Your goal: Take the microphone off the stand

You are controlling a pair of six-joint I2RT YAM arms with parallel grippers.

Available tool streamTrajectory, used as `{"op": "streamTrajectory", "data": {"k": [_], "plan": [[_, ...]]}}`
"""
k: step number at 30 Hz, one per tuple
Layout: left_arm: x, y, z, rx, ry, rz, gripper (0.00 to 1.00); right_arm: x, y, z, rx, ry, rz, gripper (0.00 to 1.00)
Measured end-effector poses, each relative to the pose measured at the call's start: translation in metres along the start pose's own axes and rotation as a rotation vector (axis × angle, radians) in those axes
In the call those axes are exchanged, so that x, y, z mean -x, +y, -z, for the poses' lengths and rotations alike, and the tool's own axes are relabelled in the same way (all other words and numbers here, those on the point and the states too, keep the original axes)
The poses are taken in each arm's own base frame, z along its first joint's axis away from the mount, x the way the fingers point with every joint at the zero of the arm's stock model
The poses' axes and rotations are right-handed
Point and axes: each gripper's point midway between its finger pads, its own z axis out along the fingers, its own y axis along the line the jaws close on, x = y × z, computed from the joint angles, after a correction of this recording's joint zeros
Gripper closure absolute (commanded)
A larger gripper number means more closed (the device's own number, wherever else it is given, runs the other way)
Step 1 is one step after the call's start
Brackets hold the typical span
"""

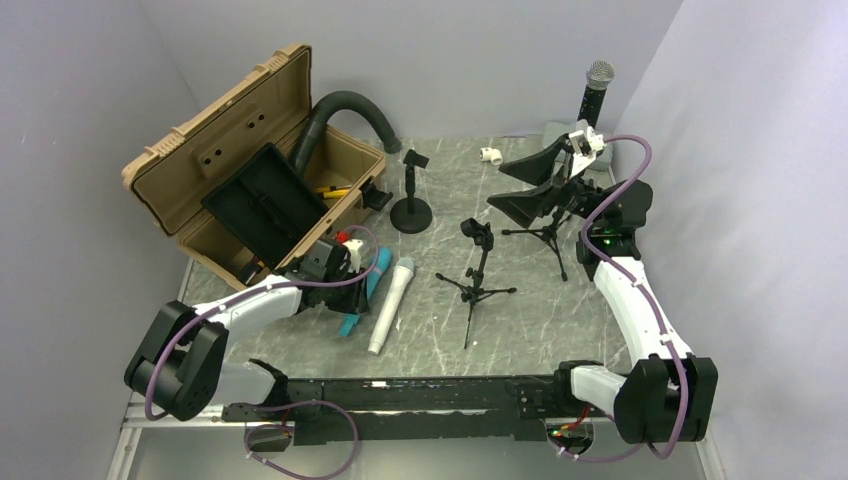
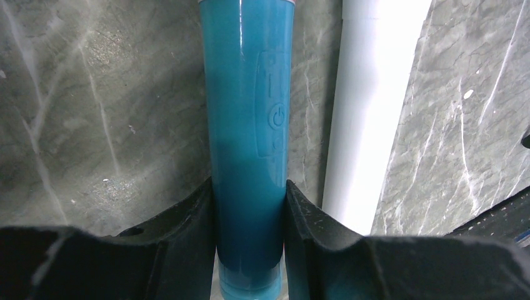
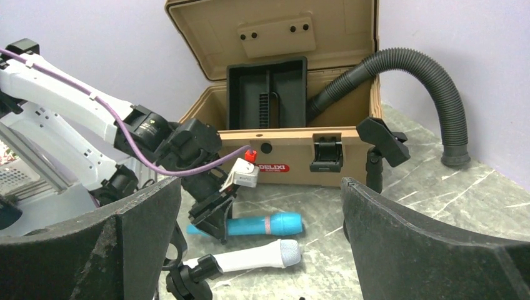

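Note:
A blue microphone lies on the marble table, next to a white microphone. My left gripper is shut on the blue microphone's handle, with a finger pressed against each side; the white microphone lies just to its right. A black microphone with a silver head stands upright at the back right; its mount is hidden behind my right gripper. That gripper is open and empty, above the table. Its view shows the blue microphone and the white one between the fingers, far off.
Two black tripod stands and a round-base stand are mid-table. An open tan case with a black tray and a black hose fills the back left. Walls are close on both sides.

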Motion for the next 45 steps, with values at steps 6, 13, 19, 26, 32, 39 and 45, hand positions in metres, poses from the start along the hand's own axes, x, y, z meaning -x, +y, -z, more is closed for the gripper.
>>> {"op": "streamTrajectory", "data": {"k": [6, 13, 19, 26, 32, 39, 45], "plan": [[0.000, -0.001, 0.000, -0.003, -0.001, 0.003, 0.69, -0.005, -0.001, 0.001, 0.000, 0.001, -0.011, 0.00], [0.001, -0.001, 0.000, -0.004, -0.003, 0.006, 0.58, -0.004, 0.000, 0.001, 0.003, -0.003, -0.006, 0.00], [0.001, -0.001, 0.001, -0.005, -0.005, 0.005, 0.48, -0.004, -0.001, 0.001, 0.001, -0.001, -0.007, 0.00], [0.002, -0.002, 0.004, -0.009, -0.019, 0.003, 0.41, -0.007, -0.001, 0.002, -0.006, 0.008, -0.009, 0.00], [0.006, -0.003, 0.008, -0.017, -0.038, -0.023, 0.01, -0.010, -0.002, 0.003, -0.015, 0.021, -0.010, 0.00], [0.041, -0.011, 0.031, -0.033, -0.146, -0.109, 0.01, -0.011, 0.003, 0.006, -0.026, 0.037, 0.005, 0.00], [0.082, -0.038, 0.064, -0.115, -0.278, -0.209, 0.01, -0.008, 0.007, 0.010, -0.040, 0.076, 0.017, 0.00]]}}
